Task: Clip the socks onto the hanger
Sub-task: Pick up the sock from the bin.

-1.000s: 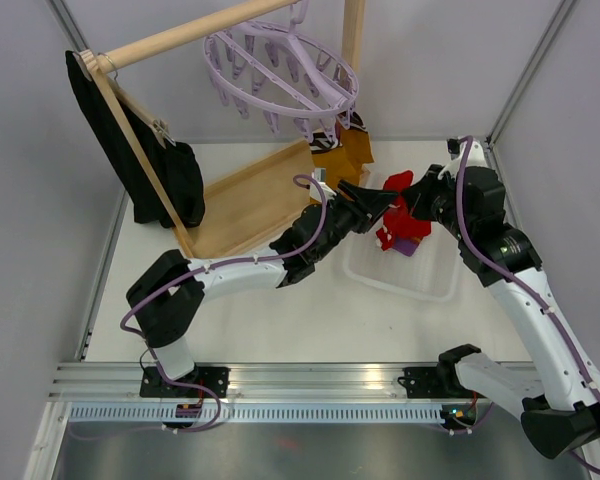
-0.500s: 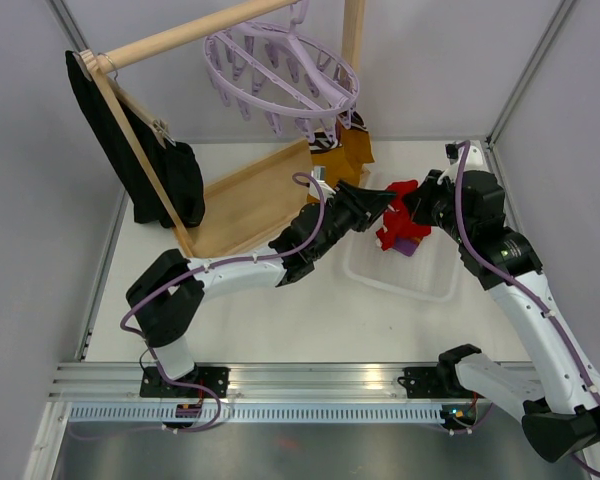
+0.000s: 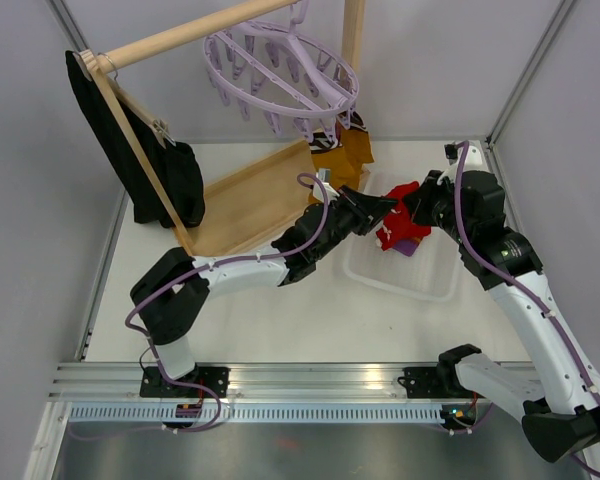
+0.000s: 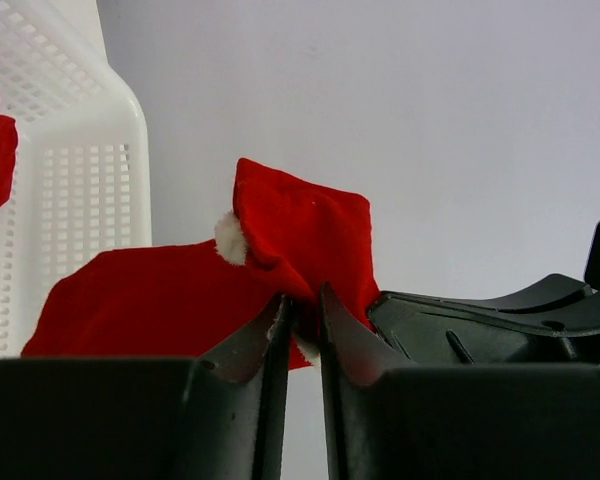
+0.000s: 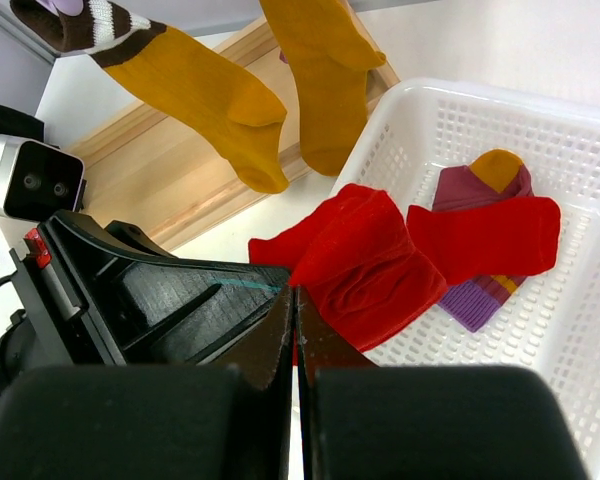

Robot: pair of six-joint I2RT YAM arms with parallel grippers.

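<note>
On the white table (image 3: 280, 320), left gripper (image 4: 302, 300) and right gripper (image 5: 295, 295) meet tip to tip, both clamped on one red sock (image 5: 365, 265) over the basket (image 3: 420, 290); the hanger (image 3: 280, 70) hangs beyond them.

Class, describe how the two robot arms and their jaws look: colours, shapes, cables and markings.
Both the left arm and the right arm have white tubular links joined by bulky black joint housings, on black bases. A purple cable loops along each. The jaws are black, flat-sided and tapering.
</note>
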